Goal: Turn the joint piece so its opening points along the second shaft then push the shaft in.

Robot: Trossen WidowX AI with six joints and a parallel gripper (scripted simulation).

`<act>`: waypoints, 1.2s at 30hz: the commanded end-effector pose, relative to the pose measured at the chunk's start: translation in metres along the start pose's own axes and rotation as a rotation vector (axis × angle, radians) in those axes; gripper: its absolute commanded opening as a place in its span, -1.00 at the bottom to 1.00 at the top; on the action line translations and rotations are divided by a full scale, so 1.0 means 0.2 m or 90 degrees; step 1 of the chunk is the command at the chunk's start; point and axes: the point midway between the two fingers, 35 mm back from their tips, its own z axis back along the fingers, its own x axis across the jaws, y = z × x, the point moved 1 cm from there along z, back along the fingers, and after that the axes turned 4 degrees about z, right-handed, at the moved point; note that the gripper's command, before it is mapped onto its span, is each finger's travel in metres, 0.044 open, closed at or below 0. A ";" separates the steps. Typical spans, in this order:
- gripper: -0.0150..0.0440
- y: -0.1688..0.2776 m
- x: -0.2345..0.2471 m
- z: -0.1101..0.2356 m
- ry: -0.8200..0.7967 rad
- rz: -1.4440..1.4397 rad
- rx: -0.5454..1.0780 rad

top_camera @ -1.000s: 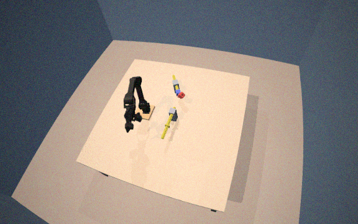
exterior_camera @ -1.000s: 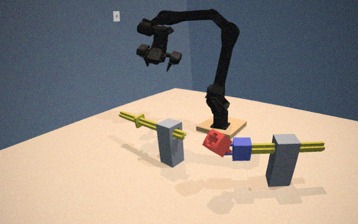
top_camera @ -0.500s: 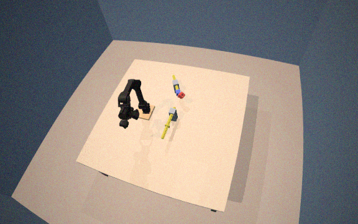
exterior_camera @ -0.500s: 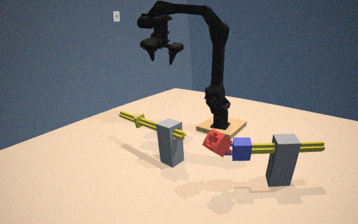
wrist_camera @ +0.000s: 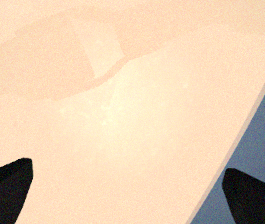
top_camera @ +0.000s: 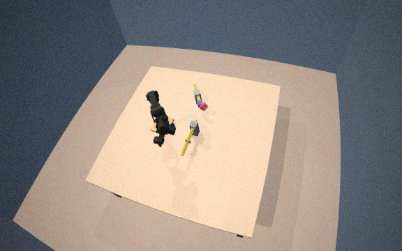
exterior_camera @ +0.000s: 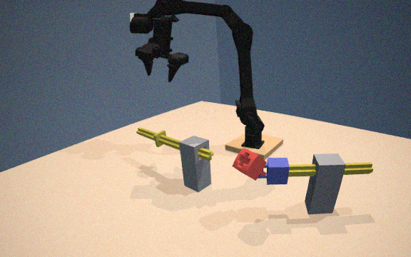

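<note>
"What is the pincer (exterior_camera: pixel 160 78) (wrist_camera: pixel 131 173) doing?"

"It's hanging high above the table (top_camera: pixel 229 146) (exterior_camera: pixel 95 214) (wrist_camera: pixel 133 125), spread wide, pinching nothing."

"And the red joint piece (top_camera: pixel 204 107) (exterior_camera: pixel 249 164)?"

"It's sitting tilted beside the blue piece (top_camera: pixel 199 103) (exterior_camera: pixel 277 170), its cross-shaped opening showing, nothing filling it."

"The sliding shaft (top_camera: pixel 188 141) (exterior_camera: pixel 171 141)?"

"It's running through its grey block (top_camera: pixel 194 124) (exterior_camera: pixel 195 164), its near tip ending apart from the opening."

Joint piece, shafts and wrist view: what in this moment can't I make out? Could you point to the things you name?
- Red joint piece (top_camera: pixel 204 107) (exterior_camera: pixel 249 164): top view too small to tell whether its opening lines up with the second shaft (top_camera: pixel 187 140) (exterior_camera: pixel 170 140).
- Stretches of both shafts inside their blocks: hidden by the blocks in the exterior view.
- Elbow of the arm: its top is cut off by the exterior view's upper edge.
- Wrist view: both fingers are cut off by the frame's edges; neither shaft appears.
</note>
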 end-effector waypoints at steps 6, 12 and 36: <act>1.00 -0.61 0.18 0.13 0.026 0.016 -0.089; 1.00 -0.96 0.43 0.23 0.022 0.036 -0.143; 1.00 -1.47 1.53 0.56 -0.071 0.004 -0.231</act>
